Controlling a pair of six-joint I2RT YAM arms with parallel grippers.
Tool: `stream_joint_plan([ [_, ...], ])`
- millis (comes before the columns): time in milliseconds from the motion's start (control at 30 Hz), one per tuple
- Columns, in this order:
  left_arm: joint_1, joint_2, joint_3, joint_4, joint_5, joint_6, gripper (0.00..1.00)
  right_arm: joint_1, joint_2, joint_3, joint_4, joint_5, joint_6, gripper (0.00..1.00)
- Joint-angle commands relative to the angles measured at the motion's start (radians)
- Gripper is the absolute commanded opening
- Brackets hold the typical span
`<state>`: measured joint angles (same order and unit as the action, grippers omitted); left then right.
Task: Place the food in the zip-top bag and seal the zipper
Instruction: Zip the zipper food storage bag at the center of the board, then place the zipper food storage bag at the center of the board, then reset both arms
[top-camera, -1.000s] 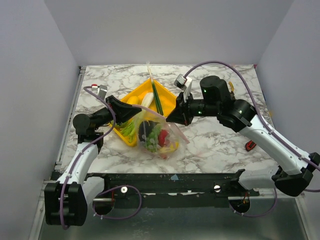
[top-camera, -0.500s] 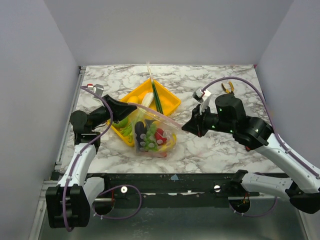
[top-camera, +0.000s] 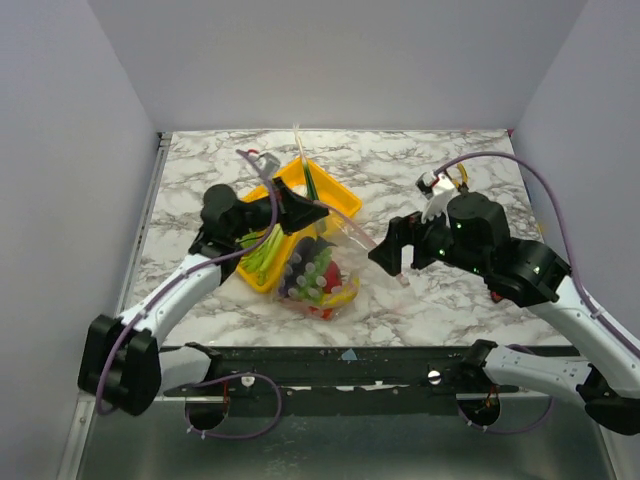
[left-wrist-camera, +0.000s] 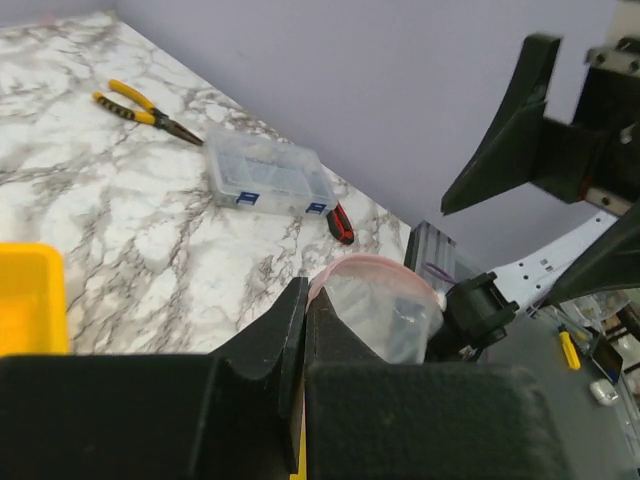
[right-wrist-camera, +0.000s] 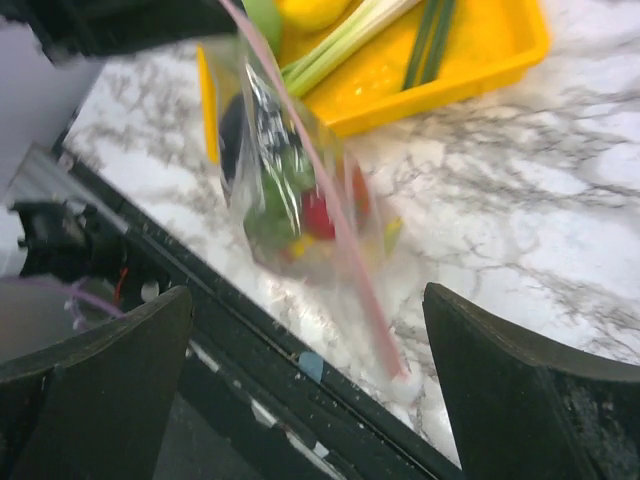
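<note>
The zip-top bag (top-camera: 322, 272) hangs in front of the yellow tray (top-camera: 338, 196), holding red, green, yellow and dark grey food (top-camera: 318, 280). Its pink zipper (top-camera: 372, 250) runs from the raised left corner to a free end in the air by my right gripper. My left gripper (top-camera: 310, 212) is shut on that raised corner; the left wrist view shows the pink edge (left-wrist-camera: 372, 264) coming out of the closed jaws of the left gripper (left-wrist-camera: 304, 300). My right gripper (right-wrist-camera: 320, 400) is open just right of the bag (right-wrist-camera: 285, 170), with the zipper (right-wrist-camera: 345, 235) lying free between its fingers. Leeks (top-camera: 312, 185) and green pieces (top-camera: 262, 254) are in the tray.
Yellow-handled pliers (left-wrist-camera: 140, 104), a clear compartment box (left-wrist-camera: 266, 180) and a small red tool (left-wrist-camera: 342, 223) lie on the marble at the right. The pliers (top-camera: 458, 177) sit behind my right arm. The black front rail (right-wrist-camera: 250, 330) runs close under the bag.
My right gripper opened, let go of the zipper edge and drew back to the right. My left gripper carried the bag's corner rightward over the tray.
</note>
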<state>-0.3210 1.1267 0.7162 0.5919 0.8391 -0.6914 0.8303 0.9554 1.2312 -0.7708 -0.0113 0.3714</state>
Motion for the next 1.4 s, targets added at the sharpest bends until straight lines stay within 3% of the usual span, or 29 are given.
stream_joint_plan([
  [0, -0.2, 0.217, 0.178, -0.077, -0.171, 0.129, 0.0, 0.004, 0.006, 0.129, -0.06, 0.31, 0.077, 1.0],
  [267, -0.361, 0.651, 0.657, -0.195, -0.221, 0.149, 0.03, 0.004, -0.054, 0.221, -0.056, 0.504, 0.147, 1.0],
  [367, -0.386, 0.789, 0.851, -0.352, -0.259, 0.179, 0.32, 0.003, -0.047, 0.244, -0.079, 0.53, 0.134, 1.0],
  [467, -0.392, 0.811, 0.937, -0.451, -0.327, 0.228, 0.58, 0.003, -0.043, 0.263, -0.104, 0.565, 0.123, 1.0],
  [500, -0.392, 0.797, 0.95, -0.488, -0.35, 0.252, 0.69, 0.003, -0.05, 0.263, -0.104, 0.577, 0.12, 1.0],
  [533, -0.39, 0.777, 0.952, -0.518, -0.374, 0.281, 0.95, 0.003, -0.061, 0.26, -0.097, 0.583, 0.115, 1.0],
  [567, -0.389, 0.746, 0.95, -0.552, -0.399, 0.306, 0.98, 0.005, -0.074, 0.256, -0.085, 0.587, 0.109, 1.0],
  [967, -0.378, 0.082, 0.652, -0.684, -0.636, 0.443, 0.99, 0.002, -0.158, 0.23, 0.04, 0.658, 0.008, 1.0],
  [1100, -0.382, -0.158, 0.557, -0.724, -0.703, 0.559, 0.98, 0.003, -0.192, 0.228, 0.065, 0.668, -0.02, 1.0],
  [1367, -0.383, -0.475, 0.436, -0.782, -0.928, 0.64, 0.98, 0.003, -0.226, 0.245, 0.109, 0.65, -0.064, 1.0],
])
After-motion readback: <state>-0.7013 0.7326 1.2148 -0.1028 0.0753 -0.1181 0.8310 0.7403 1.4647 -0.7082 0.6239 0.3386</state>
